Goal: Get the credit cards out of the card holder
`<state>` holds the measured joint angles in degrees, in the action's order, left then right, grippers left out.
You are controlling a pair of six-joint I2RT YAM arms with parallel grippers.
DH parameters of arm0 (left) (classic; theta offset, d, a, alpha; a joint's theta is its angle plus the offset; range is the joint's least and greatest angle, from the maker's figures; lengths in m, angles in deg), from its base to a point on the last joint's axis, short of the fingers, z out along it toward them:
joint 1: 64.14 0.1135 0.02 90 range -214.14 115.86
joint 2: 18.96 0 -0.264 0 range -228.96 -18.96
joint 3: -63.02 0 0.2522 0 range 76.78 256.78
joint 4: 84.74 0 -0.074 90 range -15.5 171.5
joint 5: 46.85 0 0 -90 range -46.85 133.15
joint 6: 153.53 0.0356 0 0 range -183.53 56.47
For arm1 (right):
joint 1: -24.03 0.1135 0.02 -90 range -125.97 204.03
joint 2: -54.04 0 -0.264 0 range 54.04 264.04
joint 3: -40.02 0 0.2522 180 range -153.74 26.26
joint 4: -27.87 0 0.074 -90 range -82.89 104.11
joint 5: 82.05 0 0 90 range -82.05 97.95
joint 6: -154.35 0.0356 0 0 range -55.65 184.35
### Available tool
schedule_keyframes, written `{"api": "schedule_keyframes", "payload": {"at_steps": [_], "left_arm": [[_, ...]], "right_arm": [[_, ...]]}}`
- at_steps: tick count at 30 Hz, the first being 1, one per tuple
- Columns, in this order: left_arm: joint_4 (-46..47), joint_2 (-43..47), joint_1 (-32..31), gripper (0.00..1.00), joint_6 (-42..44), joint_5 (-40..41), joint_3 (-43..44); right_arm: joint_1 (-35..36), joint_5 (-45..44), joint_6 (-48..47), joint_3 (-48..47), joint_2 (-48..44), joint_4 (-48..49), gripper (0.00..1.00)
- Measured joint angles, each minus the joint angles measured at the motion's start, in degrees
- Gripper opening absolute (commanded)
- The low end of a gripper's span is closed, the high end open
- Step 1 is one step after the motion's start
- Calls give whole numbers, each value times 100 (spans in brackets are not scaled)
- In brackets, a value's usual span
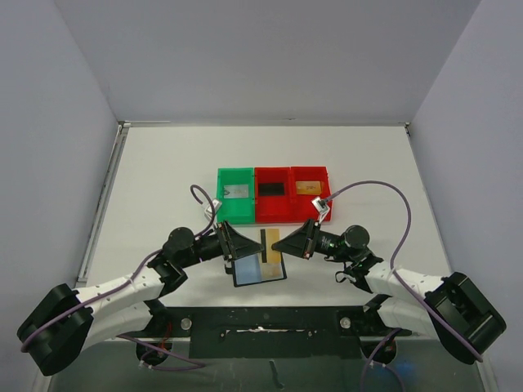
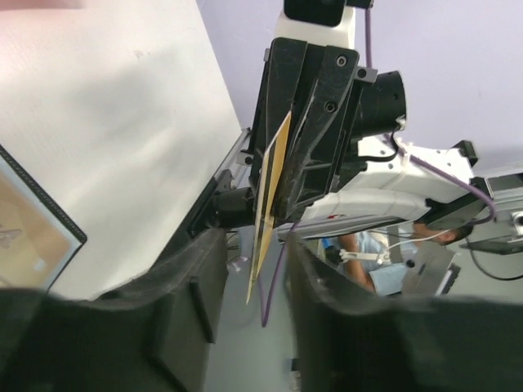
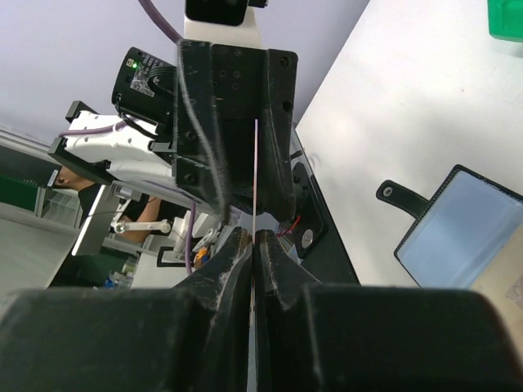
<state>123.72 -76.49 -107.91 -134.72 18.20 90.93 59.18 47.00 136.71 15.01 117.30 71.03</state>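
Observation:
A gold credit card (image 1: 267,243) with a black stripe is held flat above the table between my two grippers. My right gripper (image 1: 278,243) is shut on it; the right wrist view shows its pads (image 3: 241,249) pinched on the thin card edge (image 3: 256,163). My left gripper (image 1: 257,245) faces it and is open. In the left wrist view the card (image 2: 274,180) reaches into the gap between the left fingers (image 2: 204,269) without touching them. The card holder (image 1: 260,269) lies open on the table just below, bluish pockets up, strap tab (image 3: 400,196) out to one side.
Three bins stand in a row behind the grippers: a green bin (image 1: 221,196) with a pale grey card, a red bin (image 1: 274,214) with a black card, and a red bin (image 1: 325,181) with a gold card. A metal rail (image 1: 102,204) runs along the table's left edge.

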Motion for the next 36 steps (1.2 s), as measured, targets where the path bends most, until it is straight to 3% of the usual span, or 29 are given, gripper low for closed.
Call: {"api": "schedule_keyframes", "payload": {"at_steps": [4,5,13,24,31,36], "left_arm": [[-321,127,0,69,114,31,50],[-516,195,0,70,184,63,109],[-2885,828,0,71,1196,898,1134],[-5707,1394,0,72,2603,3060,2361],[-6944,1294,42,73,3276,4415,2857],[-7291,949,702,73,3773,4522,3082]], "right_arm": [[-26,-111,-173,0,-197,-321,0],[-31,-173,-256,0,-317,-496,0],[-31,-916,-1117,-109,-1506,-2116,0],[107,-2457,-3193,-763,-2796,-4406,0],[553,-3665,-4986,-1357,-2771,-5342,0],[789,-4454,-6238,-2015,-2155,-5901,0]]}}
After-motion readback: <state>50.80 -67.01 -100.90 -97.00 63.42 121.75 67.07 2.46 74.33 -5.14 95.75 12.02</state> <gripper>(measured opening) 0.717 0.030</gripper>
